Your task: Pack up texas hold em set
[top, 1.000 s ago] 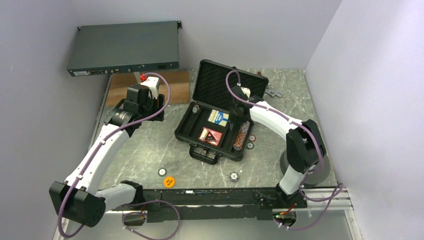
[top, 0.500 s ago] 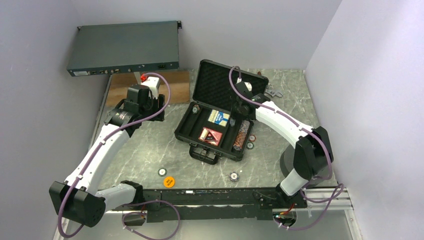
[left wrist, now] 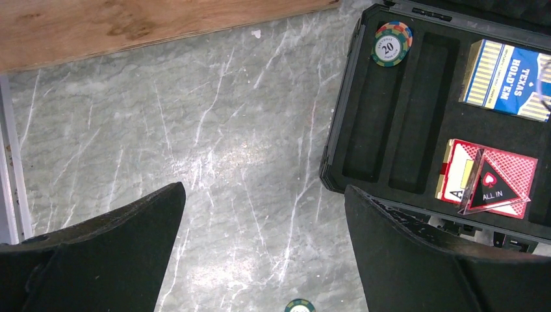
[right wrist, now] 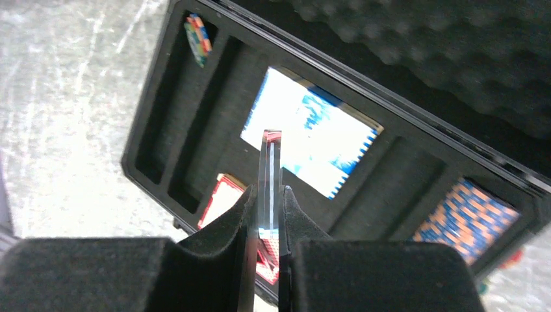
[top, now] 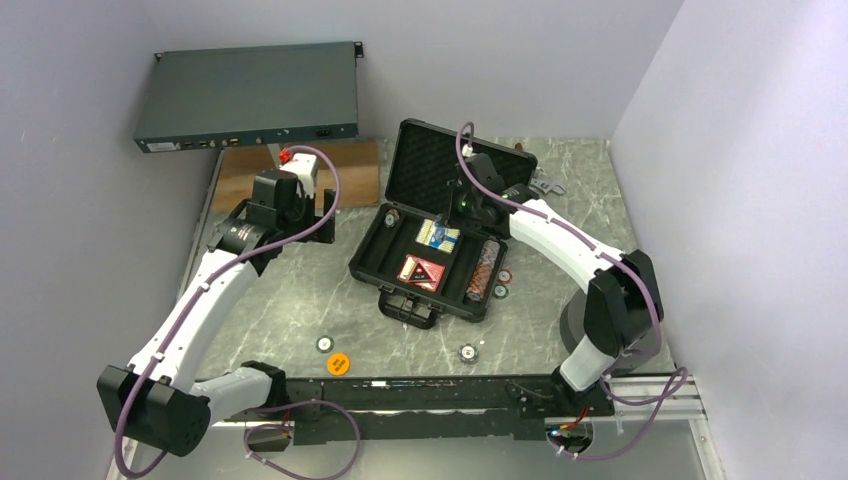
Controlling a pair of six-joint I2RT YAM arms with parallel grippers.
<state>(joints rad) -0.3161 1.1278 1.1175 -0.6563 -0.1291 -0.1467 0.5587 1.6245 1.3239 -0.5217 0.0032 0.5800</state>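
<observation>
The black case point(top: 372, 262) lies open with its foam lid up. It holds a blue card deck point(top: 437, 233), a red deck under a clear "ALL IN" triangle point(top: 422, 272), a row of chips point(top: 484, 268) and one "20" chip point(left wrist: 392, 44). My right gripper point(right wrist: 268, 195) is shut on a thin clear plastic piece point(right wrist: 269, 156), seen edge-on, above the blue deck point(right wrist: 312, 140). My left gripper point(left wrist: 263, 214) is open and empty over the bare table left of the case point(left wrist: 338, 136). Loose chips point(top: 467, 352) point(top: 325, 344) point(top: 503, 284) and an orange disc point(top: 338, 364) lie on the table.
A large grey-blue rack box point(top: 248, 97) stands at the back left, with a wooden board point(top: 350, 165) in front of it. A metal tool point(top: 547, 187) lies behind the case lid. Pale grey walls close in both sides.
My right gripper has moved left from over the chip row to above the blue deck, still holding the clear piece. My left gripper has opened wider.
</observation>
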